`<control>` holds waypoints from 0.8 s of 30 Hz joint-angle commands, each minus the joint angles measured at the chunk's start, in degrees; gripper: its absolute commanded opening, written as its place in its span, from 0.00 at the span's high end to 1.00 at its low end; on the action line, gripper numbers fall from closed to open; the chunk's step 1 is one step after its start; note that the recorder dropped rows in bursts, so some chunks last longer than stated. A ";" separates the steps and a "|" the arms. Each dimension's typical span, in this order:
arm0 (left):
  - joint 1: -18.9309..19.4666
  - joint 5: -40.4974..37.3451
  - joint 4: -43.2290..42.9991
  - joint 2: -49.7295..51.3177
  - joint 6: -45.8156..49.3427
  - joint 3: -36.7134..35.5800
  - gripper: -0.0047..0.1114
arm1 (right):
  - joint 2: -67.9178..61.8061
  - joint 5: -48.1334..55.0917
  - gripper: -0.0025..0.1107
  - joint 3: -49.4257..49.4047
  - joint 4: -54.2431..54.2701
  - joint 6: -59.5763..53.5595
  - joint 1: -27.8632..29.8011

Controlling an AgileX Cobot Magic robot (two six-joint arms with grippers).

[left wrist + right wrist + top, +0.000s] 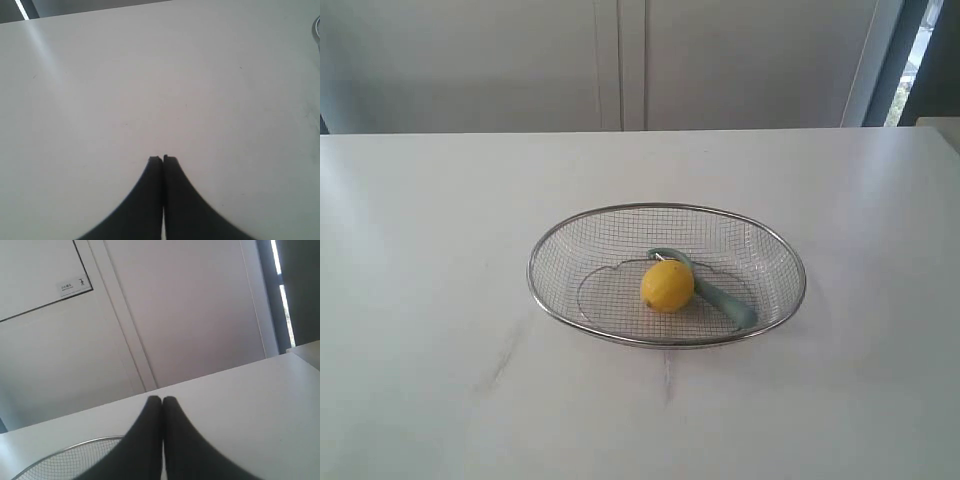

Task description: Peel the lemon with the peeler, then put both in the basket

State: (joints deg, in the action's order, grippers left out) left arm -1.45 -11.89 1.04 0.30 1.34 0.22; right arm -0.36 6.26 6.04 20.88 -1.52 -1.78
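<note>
Soft even daylight, faint shadows, slightly hazy

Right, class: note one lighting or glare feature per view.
Exterior view: soft, even light; the bright-yellow oval lemon casts barely any shadow in the silver wire-mesh basket. Left wrist view: a pale glare streak crosses the white table. Right wrist view: the black right gripper is silhouetted, the window strip blown out.

My gripper (163, 159) hangs over the white table (150, 90), its two dark fingers pressed tip to tip with nothing between them. At the frame's edge a thin curved sliver shows, perhaps the basket (317, 30) rim, but too little to be sure.
</note>
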 commanded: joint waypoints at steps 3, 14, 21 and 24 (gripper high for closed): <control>0.22 0.31 0.07 -0.30 -0.03 -0.22 0.96 | 0.36 -3.00 0.98 -4.38 -0.23 0.34 0.16; 0.22 0.31 0.07 -0.30 -0.03 -0.22 0.96 | 0.36 11.81 0.98 -6.04 -15.80 0.34 0.16; 0.22 0.31 0.07 -0.30 -0.03 -0.22 0.96 | 0.36 11.60 0.98 -6.04 -19.55 0.34 -0.34; 0.22 0.31 0.07 -0.30 -0.03 -0.22 0.96 | 0.36 11.50 0.98 -6.04 -19.52 0.34 -2.07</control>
State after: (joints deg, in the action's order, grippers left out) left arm -1.45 -11.89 1.04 0.30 1.34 0.22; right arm -0.36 18.34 0.41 2.06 -1.17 -2.91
